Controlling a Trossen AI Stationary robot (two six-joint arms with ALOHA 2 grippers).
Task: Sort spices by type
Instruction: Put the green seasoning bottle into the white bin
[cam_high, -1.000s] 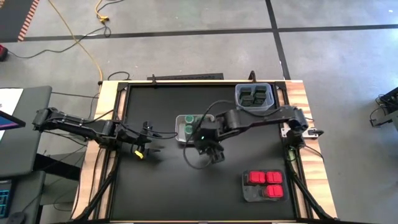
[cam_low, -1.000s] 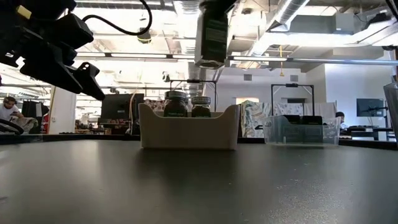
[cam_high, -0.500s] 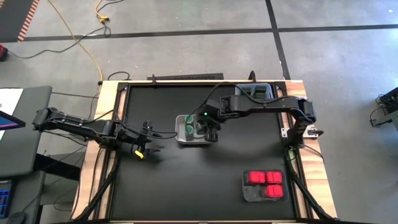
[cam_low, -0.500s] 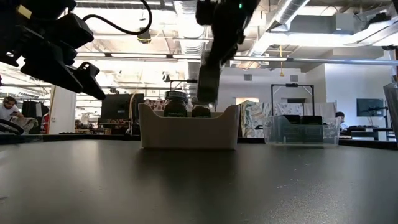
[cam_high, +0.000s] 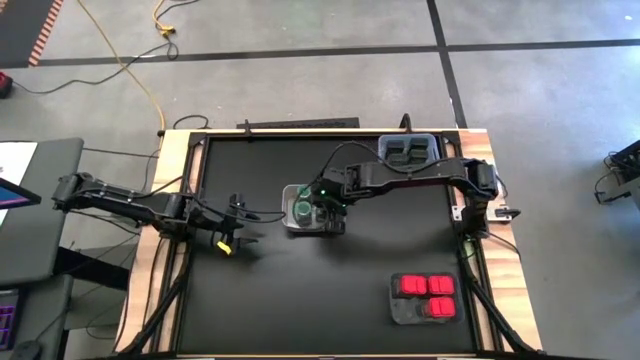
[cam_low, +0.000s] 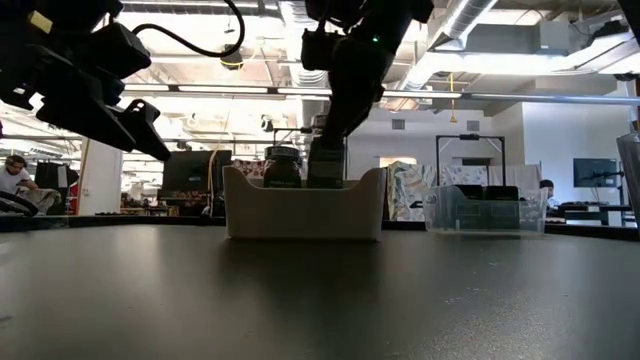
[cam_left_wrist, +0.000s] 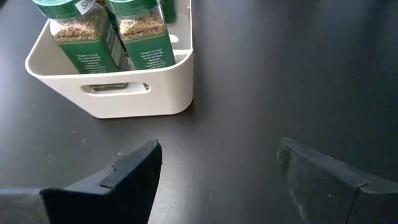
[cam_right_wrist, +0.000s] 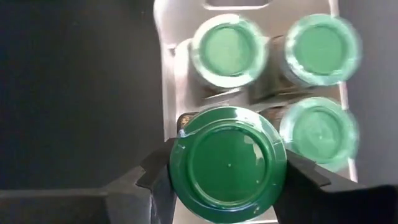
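Sorting looks nearly done: the right end effector (cam_right_wrist: 227, 180) grips the last green-lidded jar (cam_right_wrist: 228, 163) over the white bin (cam_high: 290, 222); the left end effector (cam_left_wrist: 217, 180) waits, wide open.

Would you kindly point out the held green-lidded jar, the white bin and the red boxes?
green-lidded jar (cam_right_wrist: 227, 164), right wrist view, lid centre
white bin (cam_left_wrist: 146, 94), left wrist view, near wall
red boxes (cam_high: 426, 287), high view, top faces

Three green-lidded jars (cam_right_wrist: 227, 45) crowd the white bin (cam_high: 290, 222); bare table (cam_high: 290, 290) around it looks passable.
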